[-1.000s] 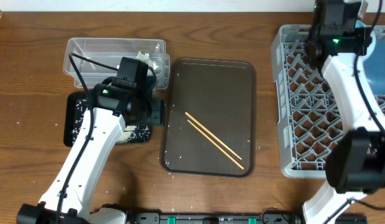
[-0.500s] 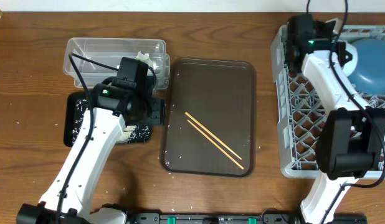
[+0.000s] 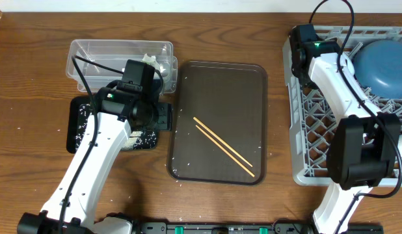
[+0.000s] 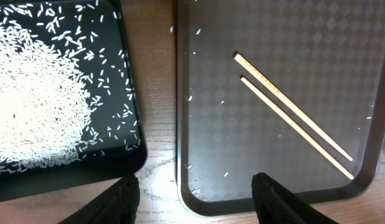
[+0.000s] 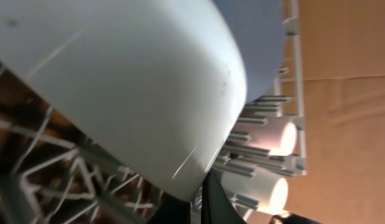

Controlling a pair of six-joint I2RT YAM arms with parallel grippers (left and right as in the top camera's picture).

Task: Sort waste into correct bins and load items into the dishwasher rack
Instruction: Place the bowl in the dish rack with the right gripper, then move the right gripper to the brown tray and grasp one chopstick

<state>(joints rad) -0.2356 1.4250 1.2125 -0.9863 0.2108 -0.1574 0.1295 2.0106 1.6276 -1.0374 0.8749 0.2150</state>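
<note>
Loading the dishwasher rack (image 3: pixel 298 130) looks nearly done: the dark-blue plate (image 3: pixel 383 65), white bowl (image 5: pixel 118 81) and pale cups (image 5: pixel 276 137) sit among its pegs, while the chopsticks (image 3: pixel 224 147) lie on the brown tray (image 3: pixel 246 84). The left hand (image 4: pixel 199 199) hovers released and empty over the gap between that tray and the black tray (image 4: pixel 111 155) of rice (image 4: pixel 37 106). The right hand (image 5: pixel 210 200) is clenched on the bowl's rim. The next move, I judge, is a low pinch on both thin sticks. Their lower ends lie near the tray's raised rim; the tray's middle gives open room.
</note>
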